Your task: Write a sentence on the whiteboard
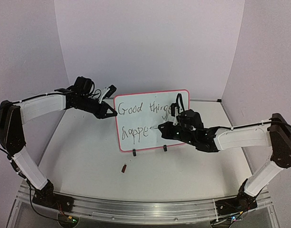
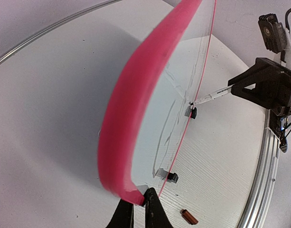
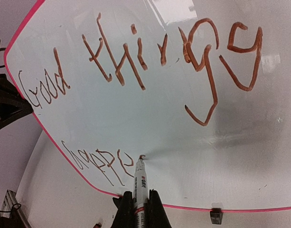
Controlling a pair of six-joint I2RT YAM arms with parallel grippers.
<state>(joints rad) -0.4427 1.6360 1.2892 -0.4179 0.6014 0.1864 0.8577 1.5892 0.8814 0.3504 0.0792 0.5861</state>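
The whiteboard (image 1: pixel 140 121), white with a thin pink frame, stands upright on two black clip feet (image 1: pixel 134 152) at mid-table. The sentence (image 1: pixel 145 109) reads "Good things" on top, with "happe" (image 1: pixel 136 132) below. My left gripper (image 1: pixel 113 113) is shut on the board's left edge; in the left wrist view its fingers (image 2: pixel 143 198) pinch the pink frame (image 2: pixel 121 142). My right gripper (image 1: pixel 165 127) is shut on a white marker (image 3: pixel 139 180). The marker's tip (image 3: pixel 141 157) touches the board (image 3: pixel 150 109) just right of "happe" (image 3: pixel 100 161).
A small brown marker cap (image 1: pixel 124 167) lies on the table in front of the board, also seen in the left wrist view as the cap (image 2: pixel 189 217). White walls curve round the back. An aluminium rail (image 1: pixel 145 209) runs along the near table edge.
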